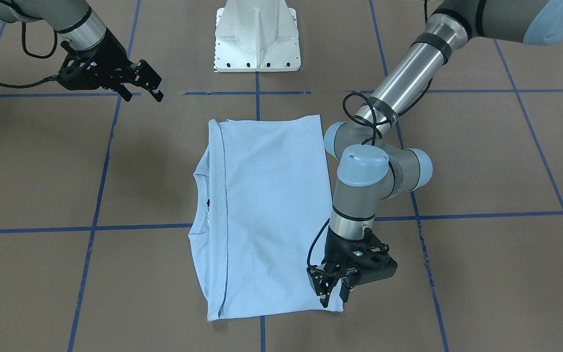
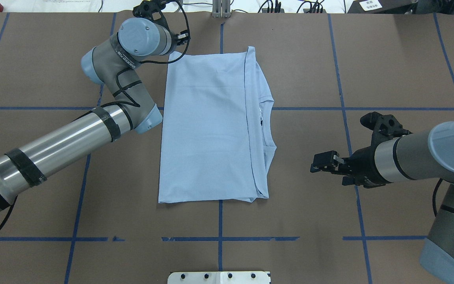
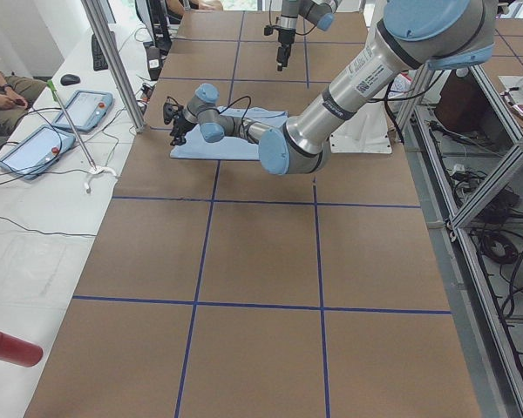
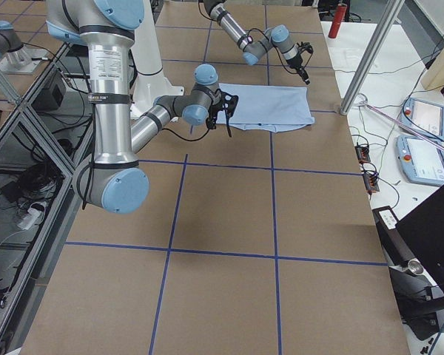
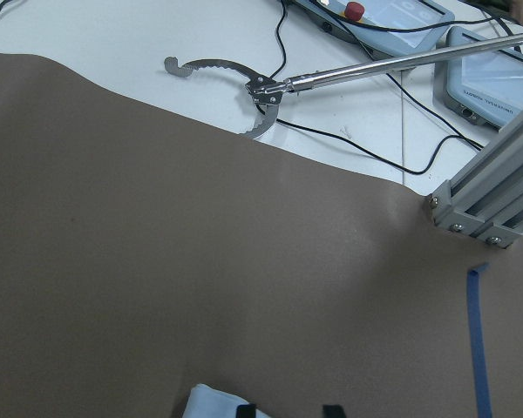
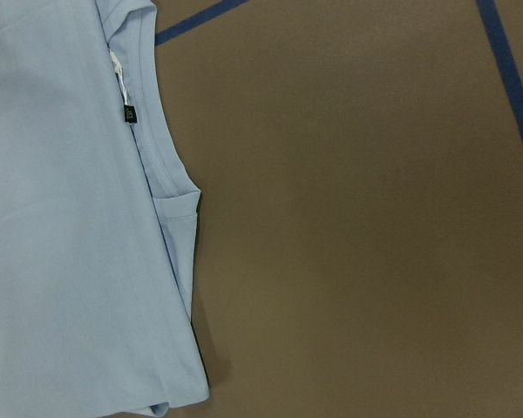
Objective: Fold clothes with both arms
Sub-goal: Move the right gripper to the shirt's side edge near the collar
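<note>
Centrally, in the front-facing view, the light blue T-shirt (image 1: 271, 205) lies flat on the brown surface (image 1: 482, 161) as a folded rectangle, its round collar on one long edge. The left end effector (image 1: 334, 299) points down at the shirt corner farthest from the collar and farthest from the white pedestal (image 1: 257, 36); its fingers stand apart, gripping nothing. The right end effector (image 1: 143, 93) hangs off the collar side of the shirt, well apart from the cloth, fingers also apart and empty.

From overhead, the T-shirt (image 2: 207, 130) shows one layer folded over another, leaving a strip with the collar uncovered. The right end effector (image 2: 319, 163) faces that collar edge across bare surface; the left wrist hides its own fingers.

From the two side views, the T-shirt (image 3: 231, 148) is small and flat; neither shows finger spacing.

In the left wrist view, only a small tip of the shirt corner (image 5: 211, 402) appears at the bottom edge, beside one dark fingertip, seemingly not between the two.

In the right wrist view, the collar edge of the T-shirt (image 6: 61, 218) with its dark neck label lies flat.

Likely failures: if closed now, the left fingers may miss the corner or pinch only the top layer, which would peel the fold open. A one-sided lift, with the right end effector so far from the shirt, would probably drag and skew the cloth.
</note>
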Tool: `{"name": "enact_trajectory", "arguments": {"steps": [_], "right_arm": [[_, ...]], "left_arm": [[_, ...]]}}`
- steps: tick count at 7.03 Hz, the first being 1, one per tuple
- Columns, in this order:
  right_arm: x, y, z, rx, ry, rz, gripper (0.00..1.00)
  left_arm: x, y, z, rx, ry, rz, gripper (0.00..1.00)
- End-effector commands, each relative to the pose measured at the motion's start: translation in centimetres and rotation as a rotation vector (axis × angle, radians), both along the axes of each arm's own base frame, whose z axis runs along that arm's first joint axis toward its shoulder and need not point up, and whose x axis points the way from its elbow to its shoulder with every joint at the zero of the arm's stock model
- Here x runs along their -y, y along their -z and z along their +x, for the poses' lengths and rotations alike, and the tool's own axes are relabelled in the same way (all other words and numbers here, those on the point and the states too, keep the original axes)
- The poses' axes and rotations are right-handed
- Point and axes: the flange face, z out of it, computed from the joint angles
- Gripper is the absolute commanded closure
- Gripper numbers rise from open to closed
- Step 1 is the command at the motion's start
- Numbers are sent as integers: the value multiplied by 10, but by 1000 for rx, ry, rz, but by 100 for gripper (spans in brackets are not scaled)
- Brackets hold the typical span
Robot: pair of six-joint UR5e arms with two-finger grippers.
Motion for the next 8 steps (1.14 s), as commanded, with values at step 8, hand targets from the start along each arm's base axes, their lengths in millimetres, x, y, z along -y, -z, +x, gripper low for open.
{"name": "enact_trajectory", "arguments": {"steps": [8], "right_arm": [[36,75,-165,-304,197,402,0]], "left_arm": [[-109,-15,-109,87,-173,-43,0]]}}
